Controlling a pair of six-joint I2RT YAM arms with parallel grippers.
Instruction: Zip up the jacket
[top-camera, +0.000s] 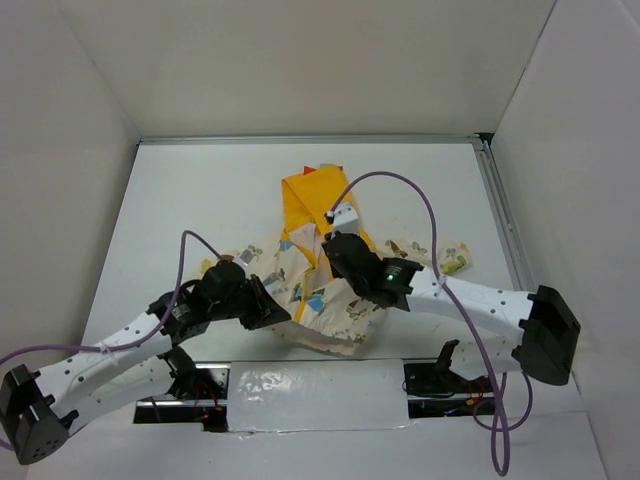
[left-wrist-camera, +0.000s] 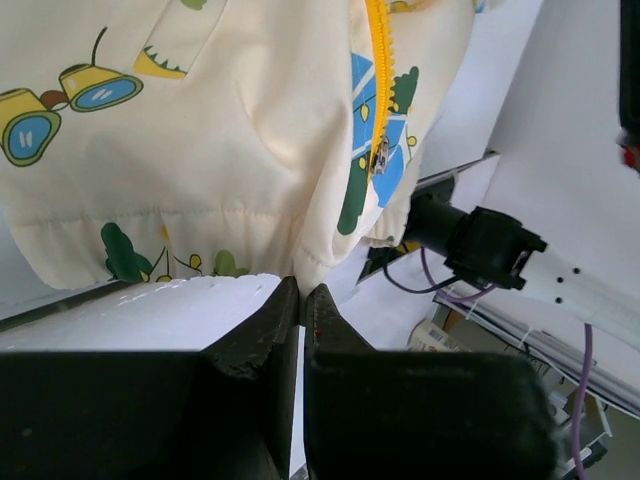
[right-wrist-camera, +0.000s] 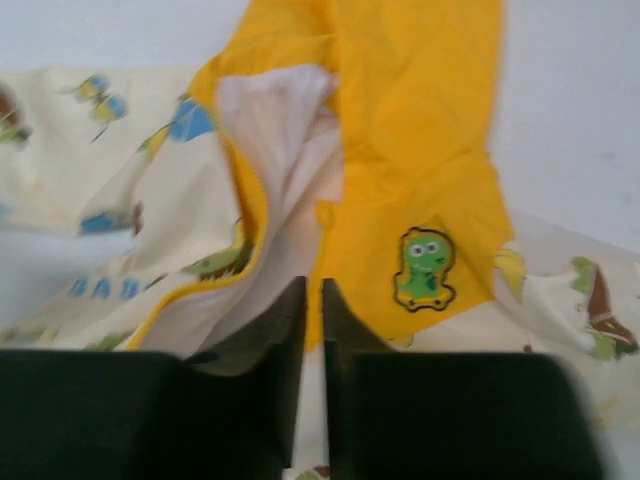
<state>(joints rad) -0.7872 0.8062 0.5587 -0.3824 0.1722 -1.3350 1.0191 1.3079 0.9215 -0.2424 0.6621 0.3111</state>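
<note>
The jacket (top-camera: 318, 285) lies crumpled mid-table, cream with cartoon prints, its yellow hood (top-camera: 308, 192) towards the back. My left gripper (top-camera: 278, 312) is at its near-left hem. In the left wrist view the jaws (left-wrist-camera: 303, 292) are shut on the jacket's cream bottom hem (left-wrist-camera: 300, 262). The yellow zipper (left-wrist-camera: 378, 70) runs down to a metal slider (left-wrist-camera: 380, 155) low on the front. My right gripper (top-camera: 326, 243) hovers over the jacket's middle. Its jaws (right-wrist-camera: 312, 285) stand almost together with nothing seen between them, above the yellow lining (right-wrist-camera: 420, 120) and a green dinosaur patch (right-wrist-camera: 425, 268).
White walls enclose the table on three sides. A shiny taped strip (top-camera: 300, 395) runs along the near edge between the arm bases. Purple cables (top-camera: 425, 215) loop above both arms. The right arm's mount (left-wrist-camera: 480, 245) shows beyond the hem.
</note>
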